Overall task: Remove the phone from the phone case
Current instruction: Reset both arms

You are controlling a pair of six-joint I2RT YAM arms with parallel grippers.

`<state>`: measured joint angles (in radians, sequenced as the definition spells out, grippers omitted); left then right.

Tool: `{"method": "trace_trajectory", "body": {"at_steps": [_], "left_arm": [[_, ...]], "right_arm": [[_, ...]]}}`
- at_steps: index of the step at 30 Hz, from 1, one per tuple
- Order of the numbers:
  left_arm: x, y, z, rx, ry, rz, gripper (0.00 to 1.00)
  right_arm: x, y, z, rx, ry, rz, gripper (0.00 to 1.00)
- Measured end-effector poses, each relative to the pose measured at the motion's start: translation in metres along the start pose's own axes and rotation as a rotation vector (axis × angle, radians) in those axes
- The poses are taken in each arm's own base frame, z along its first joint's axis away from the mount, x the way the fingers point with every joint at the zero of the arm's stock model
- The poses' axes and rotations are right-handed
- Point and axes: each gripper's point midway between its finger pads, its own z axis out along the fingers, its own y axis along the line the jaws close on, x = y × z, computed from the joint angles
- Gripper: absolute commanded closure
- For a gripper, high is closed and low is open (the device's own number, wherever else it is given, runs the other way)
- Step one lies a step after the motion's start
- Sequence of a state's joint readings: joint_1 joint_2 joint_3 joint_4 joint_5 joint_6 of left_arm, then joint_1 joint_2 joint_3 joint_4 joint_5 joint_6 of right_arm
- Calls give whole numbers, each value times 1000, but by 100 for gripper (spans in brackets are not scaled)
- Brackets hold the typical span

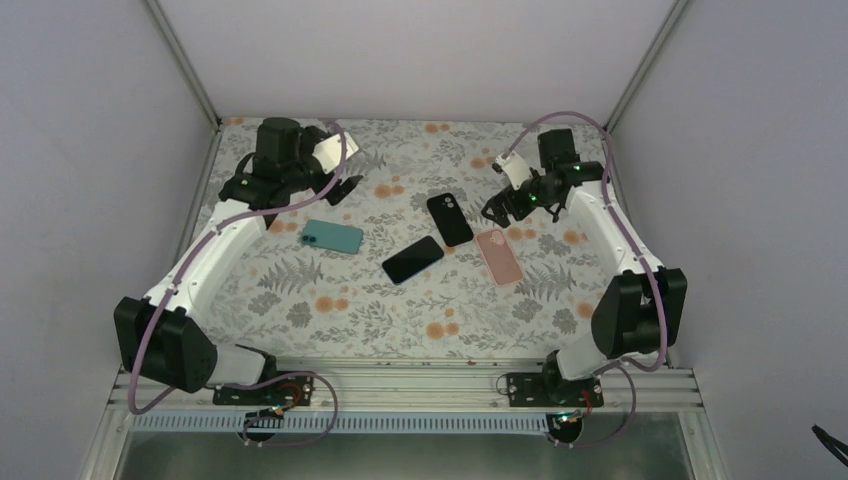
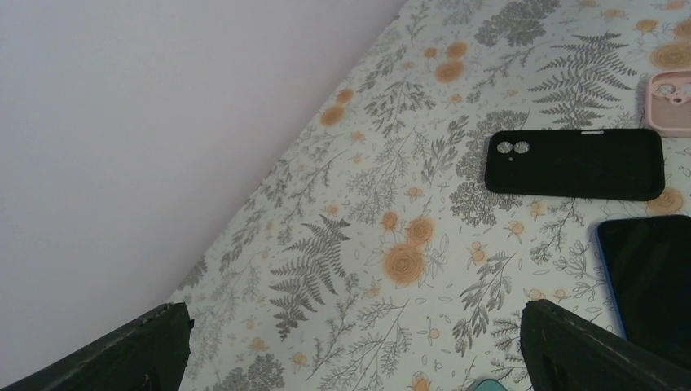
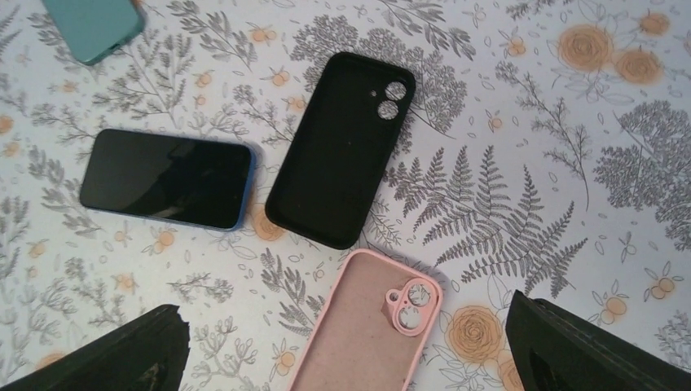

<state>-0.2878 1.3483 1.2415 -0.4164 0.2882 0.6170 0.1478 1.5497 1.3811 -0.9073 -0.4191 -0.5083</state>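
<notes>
A phone (image 1: 413, 259) with a dark screen and blue edge lies bare, screen up, mid-table; it also shows in the right wrist view (image 3: 167, 177) and the left wrist view (image 2: 652, 277). A black case (image 1: 450, 219) (image 3: 341, 149) (image 2: 574, 164) lies beside it, and the cloth shows through its camera holes. An empty pink case (image 1: 497, 256) (image 3: 367, 326) lies open side up. A teal case (image 1: 333, 236) (image 3: 94, 28) lies back up; what is inside is hidden. My left gripper (image 1: 345, 190) (image 2: 354, 314) is open and empty, hovering behind the teal case. My right gripper (image 1: 495, 212) (image 3: 346, 309) is open and empty above the pink case.
The table is covered by a floral cloth (image 1: 330, 320). White walls enclose it at the back (image 1: 420, 60) and at both sides. A metal rail (image 1: 420, 385) runs along the near edge by the arm bases.
</notes>
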Motion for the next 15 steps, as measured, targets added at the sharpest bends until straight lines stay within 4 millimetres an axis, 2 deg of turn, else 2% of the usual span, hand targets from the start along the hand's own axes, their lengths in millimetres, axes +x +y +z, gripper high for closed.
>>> {"method": "trace_trajectory", "body": {"at_steps": [6, 15], "left_arm": [[8, 2, 6, 6, 41, -14, 0], [13, 5, 7, -11, 61, -19, 0]], "right_arm": [[14, -14, 22, 49, 4, 28, 0], [17, -34, 31, 152, -10, 36, 0]]}}
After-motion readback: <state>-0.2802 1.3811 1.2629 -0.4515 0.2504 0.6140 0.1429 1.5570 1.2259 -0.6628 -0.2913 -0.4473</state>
